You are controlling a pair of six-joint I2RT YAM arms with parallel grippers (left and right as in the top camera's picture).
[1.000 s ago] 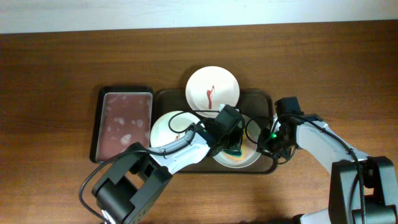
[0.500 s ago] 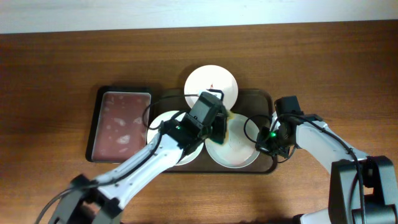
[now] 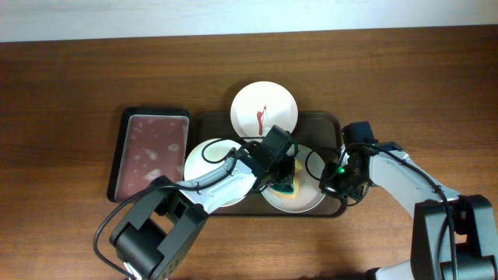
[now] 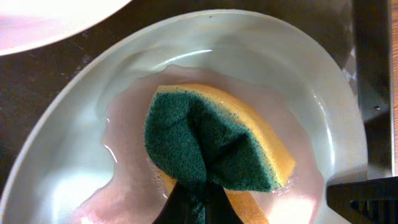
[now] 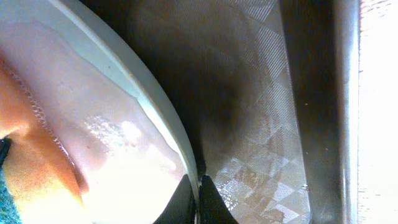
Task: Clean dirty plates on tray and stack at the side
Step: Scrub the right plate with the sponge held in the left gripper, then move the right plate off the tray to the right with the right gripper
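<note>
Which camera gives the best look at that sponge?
The left wrist view: the sponge is in the middle of the frame, green side up, folded on the wet plate. Overhead shows only a small green patch, partly hidden; the right wrist catches just an orange edge.

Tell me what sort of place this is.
Probably a robot lab bench staged for dishwashing: a wooden table, a brown tray of sauce-smeared plates, and a green-and-yellow sponge on a wet plate.

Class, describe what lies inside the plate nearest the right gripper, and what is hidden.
Inside the plate lies a yellow sponge, green side up, pinched by the left gripper, in a pinkish wet film. The plate's surface under the sponge is covered.
</note>
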